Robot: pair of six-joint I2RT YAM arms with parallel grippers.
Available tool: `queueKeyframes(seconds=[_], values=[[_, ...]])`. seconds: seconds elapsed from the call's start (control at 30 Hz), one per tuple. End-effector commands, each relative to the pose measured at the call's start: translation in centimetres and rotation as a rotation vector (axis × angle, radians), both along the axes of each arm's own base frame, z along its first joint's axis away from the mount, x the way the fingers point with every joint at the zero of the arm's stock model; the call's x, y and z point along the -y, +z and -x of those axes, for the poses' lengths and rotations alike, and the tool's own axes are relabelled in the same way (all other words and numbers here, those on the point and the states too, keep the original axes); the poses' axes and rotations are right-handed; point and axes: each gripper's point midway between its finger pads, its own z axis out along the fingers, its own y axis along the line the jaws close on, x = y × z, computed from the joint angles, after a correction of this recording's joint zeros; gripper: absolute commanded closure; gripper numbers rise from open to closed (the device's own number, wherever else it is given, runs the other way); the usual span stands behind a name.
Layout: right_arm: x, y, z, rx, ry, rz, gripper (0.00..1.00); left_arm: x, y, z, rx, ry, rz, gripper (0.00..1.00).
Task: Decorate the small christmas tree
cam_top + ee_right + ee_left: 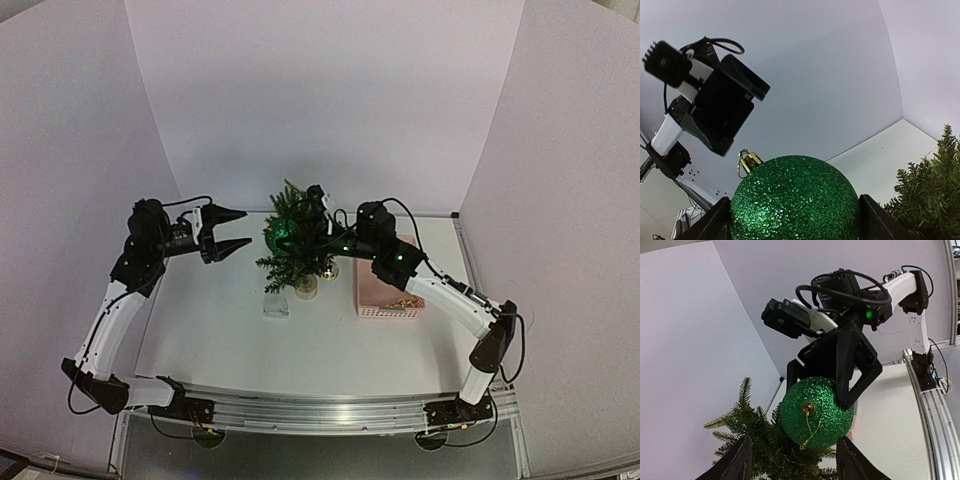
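The small christmas tree stands at the back middle of the table, its trunk in a pale round base. My right gripper reaches in from the right, shut on a green glitter ball that it holds against the tree's left branches. The ball's gold cap and thread point toward my left gripper. In the right wrist view the ball fills the gap between the fingers. My left gripper hovers just left of the ball, open, with nothing between its fingers.
A pink basket with gold pieces inside sits right of the tree, under the right arm. A small clear object lies in front of the tree. White walls close in the table on three sides.
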Motion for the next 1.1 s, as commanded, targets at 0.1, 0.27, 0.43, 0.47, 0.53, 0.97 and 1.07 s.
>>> queueKeyframes(seconds=[0.1, 0.27, 0.43, 0.47, 0.53, 0.97, 1.07], values=[[-0.5, 1.8, 1.6, 0.118, 0.089, -0.037, 0.44, 0.0, 2.2, 0.9, -0.511, -0.090, 0.109, 0.45], [-0.6, 2.1, 1.8, 0.149, 0.106, -0.041, 0.45, 0.0, 1.2, 0.5, -0.558, -0.124, 0.083, 0.54], [-0.8, 1.8, 1.7, 0.153, 0.113, -0.036, 0.46, 0.6, 1.6, 0.5, -0.513, -0.153, 0.086, 0.61], [-0.8, 1.7, 1.7, 0.154, 0.111, -0.035, 0.46, 0.7, 1.6, 0.7, -0.505, -0.169, 0.078, 0.62], [-0.8, 1.7, 1.6, 0.157, 0.105, -0.034, 0.46, 0.9, 1.3, 1.1, -0.497, -0.196, 0.063, 0.60], [-1.0, 1.7, 1.1, 0.173, 0.091, -0.033, 0.47, 1.4, -0.3, 1.5, -0.495, -0.267, -0.007, 0.64], [-0.9, 1.8, 1.1, 0.179, 0.084, -0.035, 0.47, 1.5, -0.8, 1.5, -0.503, -0.271, -0.026, 0.64]])
